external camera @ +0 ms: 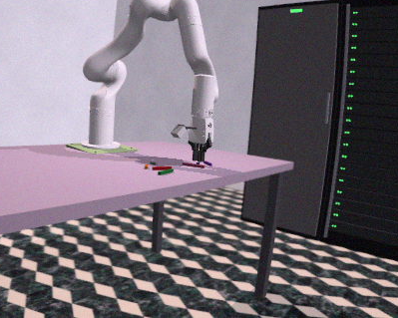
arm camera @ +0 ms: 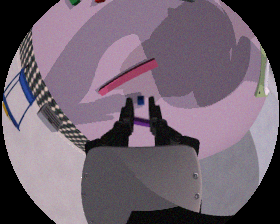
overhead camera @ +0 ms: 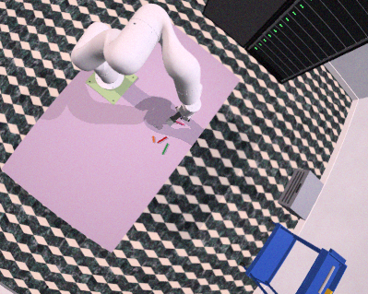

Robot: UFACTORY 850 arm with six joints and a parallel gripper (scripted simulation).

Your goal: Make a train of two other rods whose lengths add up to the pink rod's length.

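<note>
The pink rod (arm camera: pixel 128 76) lies flat on the table, also seen in the top view (overhead camera: pixel 181 123). My gripper (arm camera: pixel 140 104) hovers just above the table beside it, fingers a little apart with nothing gripped. A purple rod (arm camera: pixel 143 122) lies on the table under the fingers, running across from one finger to the other. A small blue rod (arm camera: pixel 141 101) lies just past the fingertips. A red rod (overhead camera: pixel 162 139), a green rod (overhead camera: pixel 165 148) and an orange rod (overhead camera: pixel 153 139) lie farther off in a loose group.
The table's edge runs close by the gripper (external camera: pixel 199 158) on the left side in the wrist view. The arm's base plate (overhead camera: pixel 112 87) sits at the far end of the table. A dark server cabinet (external camera: pixel 330 117) stands beyond the table.
</note>
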